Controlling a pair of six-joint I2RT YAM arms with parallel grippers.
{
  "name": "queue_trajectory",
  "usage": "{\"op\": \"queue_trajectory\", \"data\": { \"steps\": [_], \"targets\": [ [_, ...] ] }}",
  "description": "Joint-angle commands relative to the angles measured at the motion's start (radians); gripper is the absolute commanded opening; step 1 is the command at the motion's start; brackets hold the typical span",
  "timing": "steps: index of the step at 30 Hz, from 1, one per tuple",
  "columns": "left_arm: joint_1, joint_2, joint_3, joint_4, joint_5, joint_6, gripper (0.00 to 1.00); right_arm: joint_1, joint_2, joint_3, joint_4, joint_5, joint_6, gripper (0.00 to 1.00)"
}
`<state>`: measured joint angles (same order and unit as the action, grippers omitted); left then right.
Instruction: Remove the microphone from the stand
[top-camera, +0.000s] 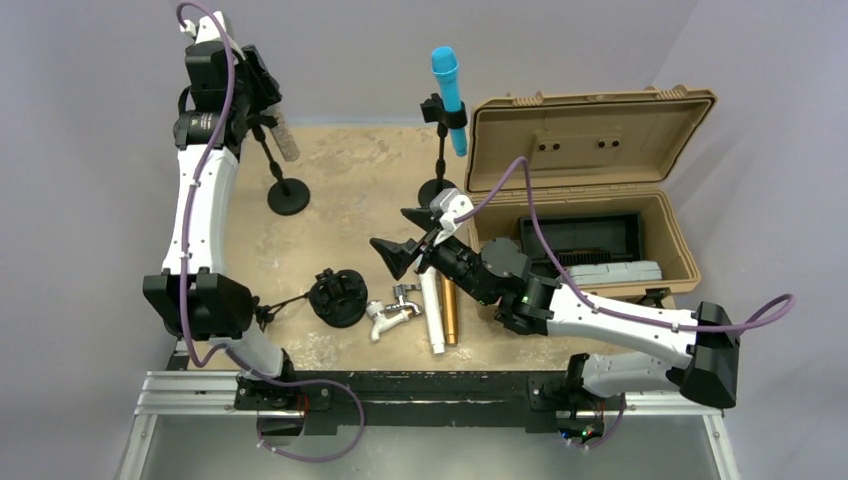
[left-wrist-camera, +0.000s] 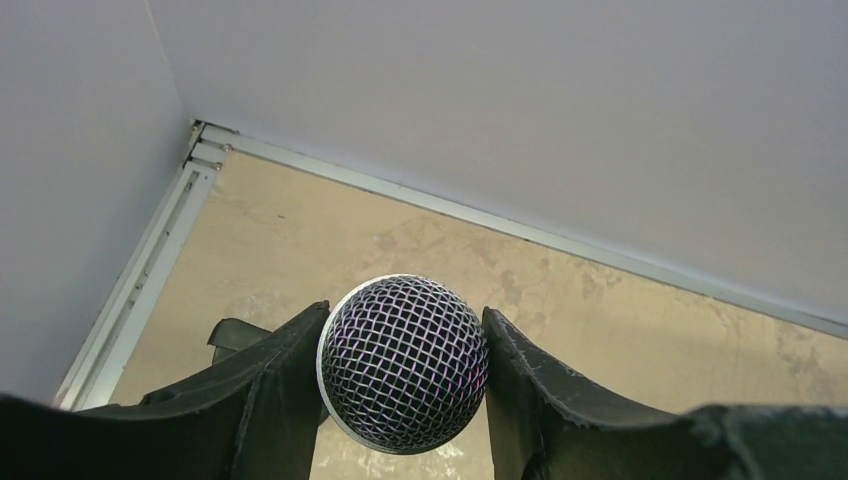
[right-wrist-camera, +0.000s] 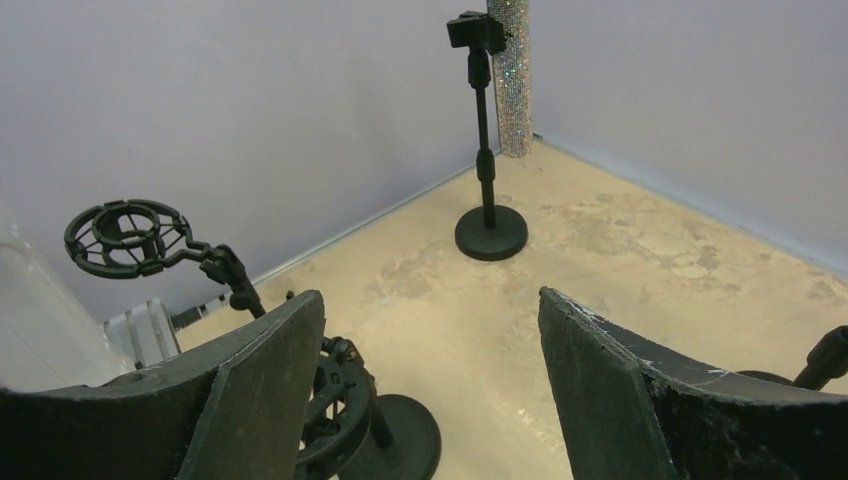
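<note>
Two things can go wrong from here. First, the left claw (left-wrist-camera: 405, 314) holds the microphone (left-wrist-camera: 403, 366) only by its round mesh head, and I judge that this ball can slip out between the fingers (left-wrist-camera: 272, 388) if you pull fast. Second, the clip (right-wrist-camera: 474, 30) on the stand (top-camera: 287, 196) may grip the glitter body tightly. If you pull sideways and not along the body, the light stand can tip over or drag on the bench (top-camera: 365, 165).

The microphone is in the upper left of the top view, tilted in its clip, with the body pointing down to the right. In the left wrist view its head sits in the lower middle of the frame, exactly between the two fingers. Both fingers touch it, so this claw is pressed onto the head. The right claw (right-wrist-camera: 428, 300) is spread wide with nothing inside, in the middle of the top view, well apart from this stand. A blue microphone (top-camera: 446, 85) on a second stand (top-camera: 437, 190) is at the upper middle; do not confuse the two.
</note>
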<state>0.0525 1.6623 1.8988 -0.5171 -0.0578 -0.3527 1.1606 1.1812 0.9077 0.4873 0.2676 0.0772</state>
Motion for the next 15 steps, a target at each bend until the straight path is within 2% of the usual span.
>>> {"op": "queue_trajectory", "data": {
  "steps": [1, 8, 15],
  "targets": [
    [-0.043, -0.130, -0.030, -0.035, 0.065, -0.028, 0.00, -0.001, 0.007, 0.073, 0.003, -0.018, -0.015, 0.77],
    [-0.180, -0.270, -0.185, -0.060, 0.062, -0.015, 0.00, -0.001, 0.063, 0.120, -0.006, -0.039, -0.008, 0.77],
    [-0.258, -0.349, -0.232, -0.108, 0.061, 0.010, 0.00, -0.001, 0.157, 0.221, -0.050, -0.016, 0.032, 0.77]
  ]
}}
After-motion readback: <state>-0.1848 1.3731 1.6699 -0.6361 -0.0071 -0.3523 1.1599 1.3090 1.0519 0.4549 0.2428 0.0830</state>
